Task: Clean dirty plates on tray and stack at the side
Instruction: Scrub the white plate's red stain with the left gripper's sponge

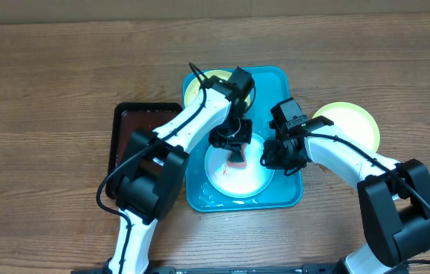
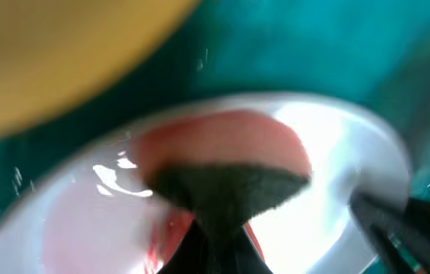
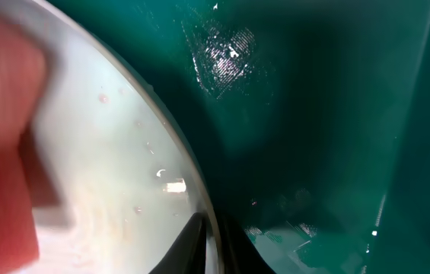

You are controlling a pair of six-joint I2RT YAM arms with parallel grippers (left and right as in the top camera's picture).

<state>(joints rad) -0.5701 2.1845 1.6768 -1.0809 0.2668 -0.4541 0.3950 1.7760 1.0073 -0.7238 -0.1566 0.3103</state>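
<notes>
The turquoise tray [image 1: 272, 84] holds a white plate [image 1: 234, 181] with a red smear, and a pale yellow-green plate [image 1: 199, 82] at its far left corner. Another yellow-green plate [image 1: 348, 125] lies on the table to the right of the tray. My left gripper [image 1: 235, 149] is shut on a pink sponge [image 2: 230, 190] with a dark scouring face, pressed onto the white plate [image 2: 336, 152]. My right gripper [image 1: 273, 158] is shut on that plate's right rim [image 3: 208, 228], one finger inside and one outside. The sponge [image 3: 1, 152] shows blurred at the left of the right wrist view.
A smaller black tray [image 1: 135, 125] with a reddish-brown inside sits just left of the turquoise tray, under my left arm. The turquoise tray's floor [image 3: 313, 114] is wet with droplets. Wooden table surrounds everything.
</notes>
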